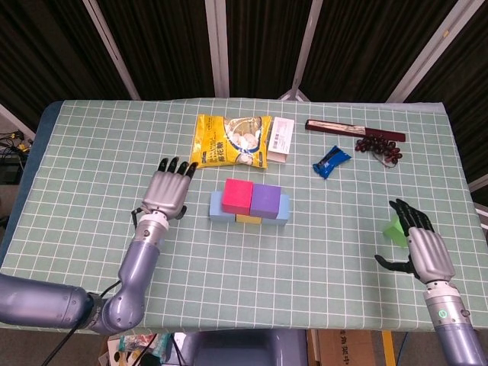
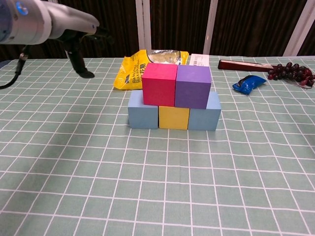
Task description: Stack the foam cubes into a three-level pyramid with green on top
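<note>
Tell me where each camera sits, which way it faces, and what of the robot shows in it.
Head view: high above the near edge, looking down on the table; shows both arms, left hand left of the cube stack, right hand by the green cube.
Chest view: low, near table height, facing the stack's front; only the left arm and hand show.
Shared: stack, yellow bag, blue packet, grapes, left hand.

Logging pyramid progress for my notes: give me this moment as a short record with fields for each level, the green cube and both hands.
bottom level: blue cube, yellow cube, blue cube
middle level: red cube, purple cube
top level: not placed
green cube: on the table by the right robot hand
left robot hand: open, left of the stack
right robot hand: open, holding nothing
</note>
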Tool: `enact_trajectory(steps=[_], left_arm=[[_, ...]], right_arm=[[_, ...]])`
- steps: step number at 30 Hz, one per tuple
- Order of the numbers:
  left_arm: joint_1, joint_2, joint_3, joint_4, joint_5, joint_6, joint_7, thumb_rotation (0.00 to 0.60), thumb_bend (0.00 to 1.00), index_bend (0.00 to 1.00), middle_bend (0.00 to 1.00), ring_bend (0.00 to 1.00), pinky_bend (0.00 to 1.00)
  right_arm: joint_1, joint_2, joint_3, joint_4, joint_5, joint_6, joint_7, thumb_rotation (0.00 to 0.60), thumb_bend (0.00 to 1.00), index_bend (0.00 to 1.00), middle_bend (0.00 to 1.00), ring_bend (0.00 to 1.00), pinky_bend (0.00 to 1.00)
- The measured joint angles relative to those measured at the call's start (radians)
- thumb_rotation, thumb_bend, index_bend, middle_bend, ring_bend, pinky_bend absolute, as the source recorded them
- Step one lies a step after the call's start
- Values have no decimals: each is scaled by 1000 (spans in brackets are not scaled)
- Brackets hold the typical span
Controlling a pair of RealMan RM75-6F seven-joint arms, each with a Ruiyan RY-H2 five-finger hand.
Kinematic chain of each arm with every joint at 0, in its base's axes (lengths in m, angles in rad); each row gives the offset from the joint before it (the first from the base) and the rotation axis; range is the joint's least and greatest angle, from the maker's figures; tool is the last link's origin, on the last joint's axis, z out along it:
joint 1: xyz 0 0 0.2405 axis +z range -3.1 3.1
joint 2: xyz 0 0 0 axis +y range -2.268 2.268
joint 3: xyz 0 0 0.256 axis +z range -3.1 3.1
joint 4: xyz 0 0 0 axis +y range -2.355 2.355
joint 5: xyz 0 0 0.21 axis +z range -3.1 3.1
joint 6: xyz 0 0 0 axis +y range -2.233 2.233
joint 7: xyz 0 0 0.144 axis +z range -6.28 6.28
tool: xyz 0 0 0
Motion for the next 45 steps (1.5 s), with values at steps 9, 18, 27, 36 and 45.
enact_trajectory(steps=[9,18,27,36,45], left_arm=[[88,11,107,-16,57,-37,-79,600,436,0,91,20,0],[115,-33,162,14,97,-64,-101,600,417,0,95,20,0],[155,-43,203,3,234,10,-127,600,170,0,92,20,0],[307,-44,331,-23,585,230,-225,600,131,0,75,20,0],[554,-4,505,-21,936,446,-382,600,128,0,62,20,0]], right_arm=[[3,-6,-5,-1,0,-3,-15,600,206,0,0,0,0],[4,-9,-7,2,3,-5,-20,600,207,0,0,0,0],[4,-11,-13,4,-4,-5,-28,600,206,0,0,0,0],[4,-21,-25,12,-14,-6,-53,600,207,0,0,0,0],[5,-32,-44,18,-47,-7,-83,600,207,0,0,0,0]])
